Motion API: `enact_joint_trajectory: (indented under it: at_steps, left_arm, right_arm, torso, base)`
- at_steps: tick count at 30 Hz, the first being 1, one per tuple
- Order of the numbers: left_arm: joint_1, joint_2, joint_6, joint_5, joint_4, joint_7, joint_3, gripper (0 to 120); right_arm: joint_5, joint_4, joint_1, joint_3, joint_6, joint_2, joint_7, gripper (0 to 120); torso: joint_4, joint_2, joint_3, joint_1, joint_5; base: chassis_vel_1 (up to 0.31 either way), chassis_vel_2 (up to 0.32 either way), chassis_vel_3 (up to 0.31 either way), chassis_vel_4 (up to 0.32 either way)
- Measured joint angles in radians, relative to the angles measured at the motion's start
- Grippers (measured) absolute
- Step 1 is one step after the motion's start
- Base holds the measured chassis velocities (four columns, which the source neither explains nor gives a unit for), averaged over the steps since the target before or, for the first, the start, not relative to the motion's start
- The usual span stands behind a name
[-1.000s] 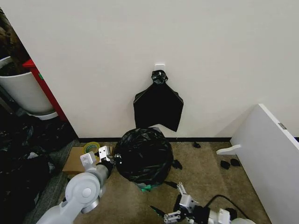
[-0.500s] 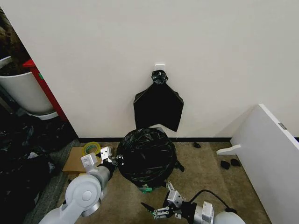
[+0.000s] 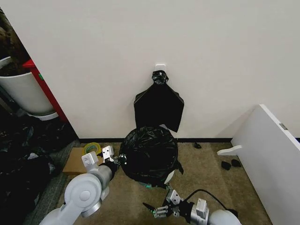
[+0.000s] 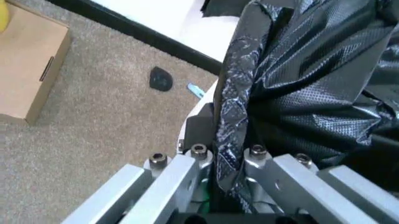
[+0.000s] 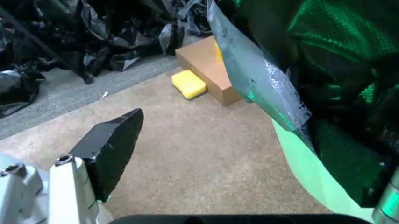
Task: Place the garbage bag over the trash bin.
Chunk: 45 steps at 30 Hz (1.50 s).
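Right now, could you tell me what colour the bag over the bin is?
Glossy black; the bag shows best in the head view.

White wall point(image 3: 211, 56), beige carpet point(image 3: 206, 173), white board point(image 3: 272, 154)

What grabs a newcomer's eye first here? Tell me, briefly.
The crinkly black garbage bag draped over the trash bin against the wall, bin base peeking out beneath. The left claw is shut on the bag's side; the right claw hangs open, low over the carpet in front. A flat black bundle hangs on the wall above.
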Motion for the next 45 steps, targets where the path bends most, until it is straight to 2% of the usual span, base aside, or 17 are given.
enact_joint_trajectory:
  at_steps: [3,9,13,19,20,22,24,26,30,33,34,36,38,41,42,44,45]
  left_arm:
    - [0.005,0.0,0.002,-0.001,0.0,-0.001,-0.005,0]
    - [0.0,-0.003,0.001,-0.002,0.022,-0.008,-0.008,0]
    - [-0.037,-0.013,-0.015,-0.001,0.082,-0.025,-0.003,0]
    - [-0.073,-0.03,-0.03,0.005,0.112,-0.033,0.008,0]
    - [-0.077,-0.031,-0.034,0.012,0.115,-0.034,0.01,0]
    - [-0.064,-0.03,-0.061,0.105,0.117,-0.003,0.021,0]
    - [-0.054,-0.028,-0.075,0.154,0.117,0.017,0.026,0]
    - [-0.02,-0.024,-0.113,0.297,0.106,0.081,0.039,0]
    - [-0.001,-0.024,-0.137,0.382,0.096,0.122,0.048,0]
    - [0.021,-0.033,-0.187,0.541,0.096,0.193,0.067,0]
    - [0.021,-0.033,-0.187,0.541,0.096,0.193,0.067,0]
    - [0.035,-0.049,-0.211,0.641,0.094,0.226,0.082,0]
    - [0.04,-0.055,-0.219,0.669,0.092,0.234,0.086,0]
    - [0.061,-0.068,-0.247,0.769,0.091,0.261,0.103,0]
    - [0.061,-0.068,-0.247,0.769,0.091,0.261,0.103,0]
    - [0.07,-0.069,-0.264,0.815,0.097,0.275,0.138,0]
    - [0.069,-0.068,-0.265,0.819,0.099,0.276,0.148,0]
  right_arm:
    - [0.002,-0.001,0.0,0.001,0.0,-0.002,0.0,90]
    - [-0.003,0.003,-0.016,0.014,0.019,-0.014,-0.007,98]
    - [-0.012,0.066,-0.073,0.05,0.064,-0.053,-0.06,100]
    - [-0.003,0.085,-0.107,0.073,0.077,-0.075,-0.08,100]
    - [0.0,0.088,-0.113,0.079,0.078,-0.077,-0.08,100]
    - [0.036,0.111,-0.136,0.104,0.067,-0.079,-0.046,100]
    - [0.069,0.127,-0.143,0.112,0.051,-0.077,-0.019,98]
    - [0.216,0.191,-0.163,0.132,-0.016,-0.077,0.048,88]
    - [0.294,0.247,-0.173,0.145,-0.047,-0.084,0.079,80]
    - [0.383,0.35,-0.165,0.142,-0.124,-0.077,0.149,65]
    - [0.383,0.35,-0.165,0.142,-0.124,-0.077,0.149,65]
    - [0.403,0.399,-0.146,0.12,-0.189,-0.056,0.226,53]
    - [0.407,0.412,-0.137,0.111,-0.219,-0.049,0.266,50]
    - [0.452,0.46,-0.08,0.077,-0.389,-0.009,0.455,36]
    - [0.452,0.46,-0.08,0.077,-0.389,-0.009,0.455,36]
    - [0.469,0.479,-0.034,0.064,-0.486,0.026,0.561,25]
    - [0.468,0.48,-0.029,0.063,-0.495,0.031,0.574,22]
  torso:
    - [0.0,0.0,0.0,0.0,-0.0001]
    - [0.0001,0.0,0.0,0.0,-0.0001]
    - [0.0,0.0,0.0,0.0,-0.0002]
    - [-0.0001,0.0,0.0,0.0,-0.0001]
    - [-0.0002,0.0,0.0,0.0,-0.0001]
    - [-0.0003,0.0,0.0,0.0,-0.0001]
    - [-0.0001,0.0,0.0,0.0,-0.0001]
    - [0.0001,0.0,0.0,0.0,0.0]
    - [-0.0001,0.0,0.0,0.0,-0.0003]
    - [0.0,0.0,0.0,0.0,-0.0004]
    - [0.0,0.0,0.0,0.0,-0.0004]
    - [0.0,0.0,0.0,0.0,-0.0002]
    - [0.0,0.0,0.0,0.0,-0.0002]
    - [-0.0001,0.0,0.0,0.0,-0.0002]
    - [-0.0001,0.0,0.0,0.0,-0.0002]
    - [0.0005,0.0,0.0,0.0,0.0002]
    - [0.0005,0.0,0.0,0.0,0.0002]
  base:
    - [0.0,0.0,0.0,0.0]
    - [0.0,0.0,0.0,0.0]
    - [0.0,0.0,0.0,0.0]
    - [0.0,0.0,0.0,0.0]
    - [0.0,0.0,0.0,0.0]
    - [0.0,0.0,0.0,0.0]
    - [0.0,0.0,0.0,0.0]
    - [0.0,0.0,0.0,0.0]
    - [0.0,0.0,0.0,0.0]
    - [0.0,0.0,0.0,0.0]
    - [0.0,0.0,0.0,0.0]
    - [0.0,0.0,0.0,0.0]
    - [0.0,0.0,0.0,0.0]
    - [0.0,0.0,0.0,0.0]
    - [0.0,0.0,0.0,0.0]
    - [0.0,0.0,0.0,0.0]
    - [0.0,0.0,0.0,0.0]
